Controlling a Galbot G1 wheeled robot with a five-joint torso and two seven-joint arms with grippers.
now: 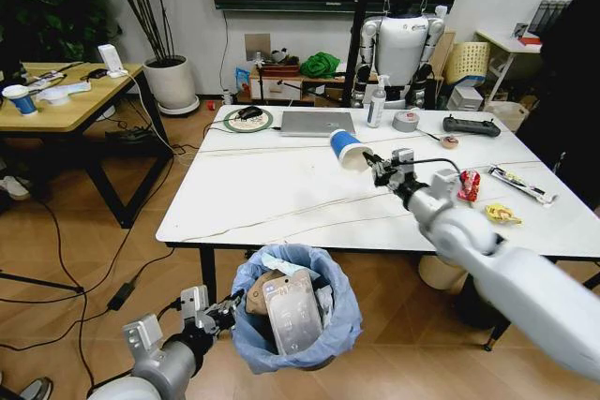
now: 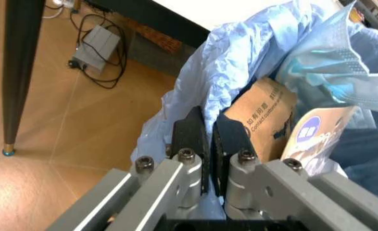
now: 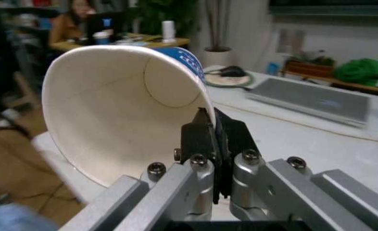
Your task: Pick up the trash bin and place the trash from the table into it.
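In the head view, the trash bin (image 1: 295,311) sits at lower centre below the near edge of the table (image 1: 281,199), already holding cardboard and wrappers, while the right gripper (image 1: 375,168) carries the paper cup (image 1: 348,148) above the table's middle; a red wrapper (image 1: 469,185) and a yellow wrapper (image 1: 502,214) at the right are left to clear. The left wrist view shows the left gripper (image 2: 208,139) pressed together on the bin's blue bag rim (image 2: 240,62). In the right wrist view, the right gripper (image 3: 213,139) pinches the cup's wall (image 3: 112,115).
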